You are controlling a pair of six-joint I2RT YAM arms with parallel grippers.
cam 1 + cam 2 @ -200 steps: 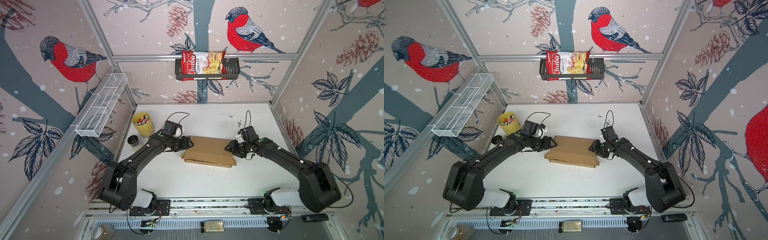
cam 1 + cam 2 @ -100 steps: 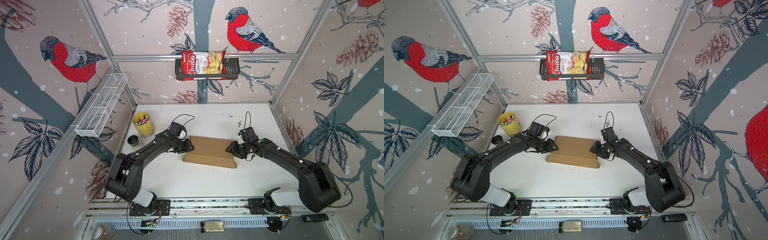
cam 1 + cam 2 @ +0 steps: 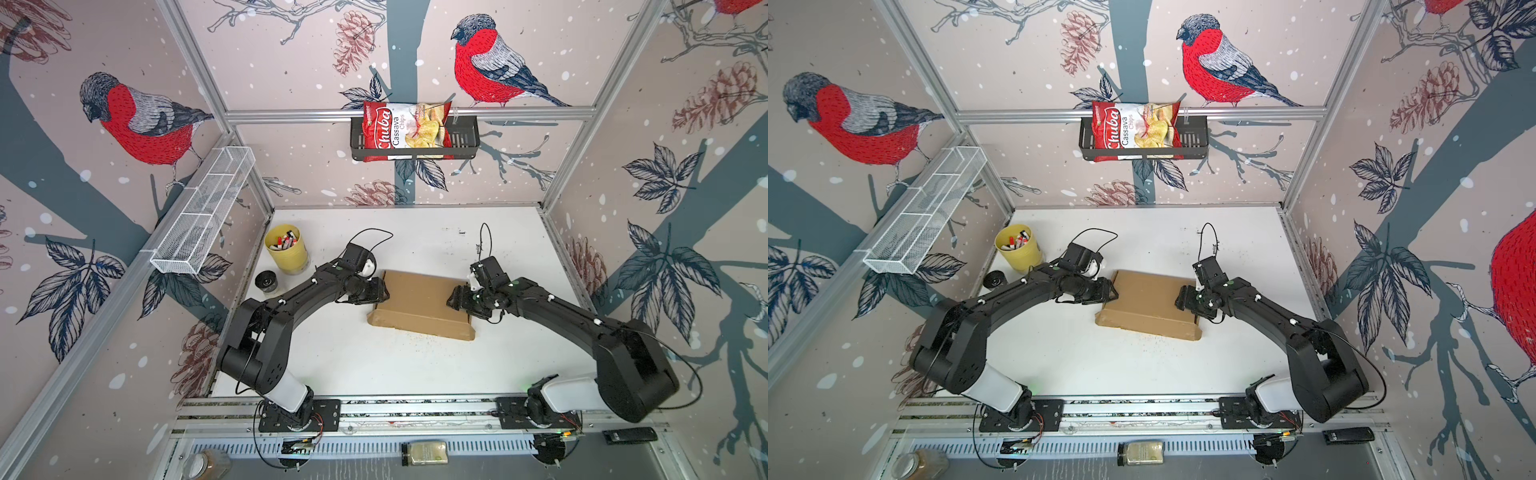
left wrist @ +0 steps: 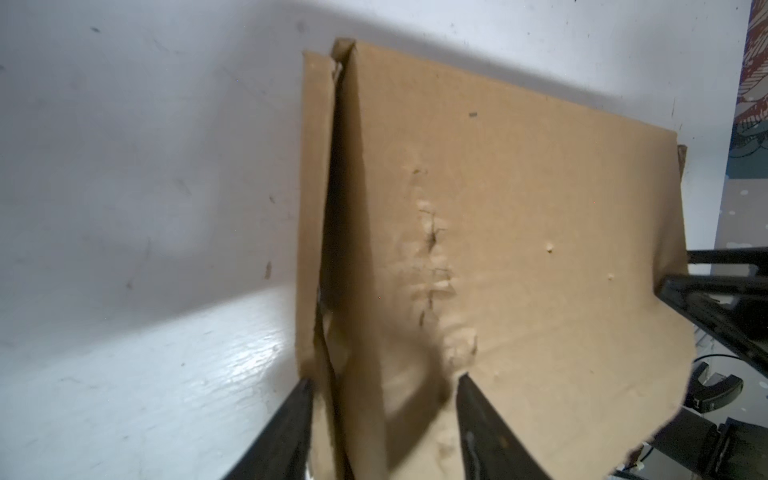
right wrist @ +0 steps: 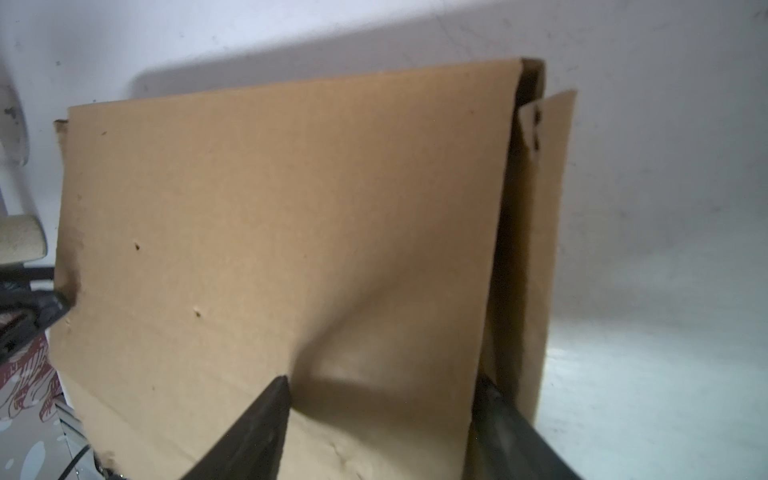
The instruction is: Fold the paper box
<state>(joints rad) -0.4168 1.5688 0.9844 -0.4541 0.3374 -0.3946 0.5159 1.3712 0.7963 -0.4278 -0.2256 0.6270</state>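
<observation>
Paper box: the paper box (image 3: pixel 419 305), plain brown corrugated cardboard, shallow and rectangular, lies flat at the centre of the white tabletop (image 3: pixel 353 361) in both top views, lid panel down, long sides running 9 to 3 o'clock.
Box seams: in the wrist views a dark slit shows between the lid panel and the upright side wall at each short end (image 4: pixel 332 208) (image 5: pixel 511 208). The lid is scuffed and dented near the left end.
Left gripper: the black left gripper (image 3: pixel 384 291) is at the box's 9 o'clock end. In the left wrist view (image 4: pixel 384 378) its fingers are spread; one lies over the lid, the other is outside the side wall. Whether they press the cardboard I cannot tell.
Right gripper: the black right gripper (image 3: pixel 453 300) is at the box's 3 o'clock end. In the right wrist view (image 5: pixel 382 378) it is spread too; one finger is over the lid with a shadow under it, the other is at the side wall.
Crumbs: brown specks (image 3: pixel 419 338) lie on the table along the box's 6 o'clock edge.
Table, 10 o'clock: a yellow round cup (image 3: pixel 287 255) holds markers; a small black round object (image 3: pixel 266 281) sits just beside it.
Back wall, 12 o'clock: a red bag of cassava chips (image 3: pixel 405 131) sits in a black wire basket (image 3: pixel 465 137).
Left wall: a long white mesh tray (image 3: pixel 203 212).
</observation>
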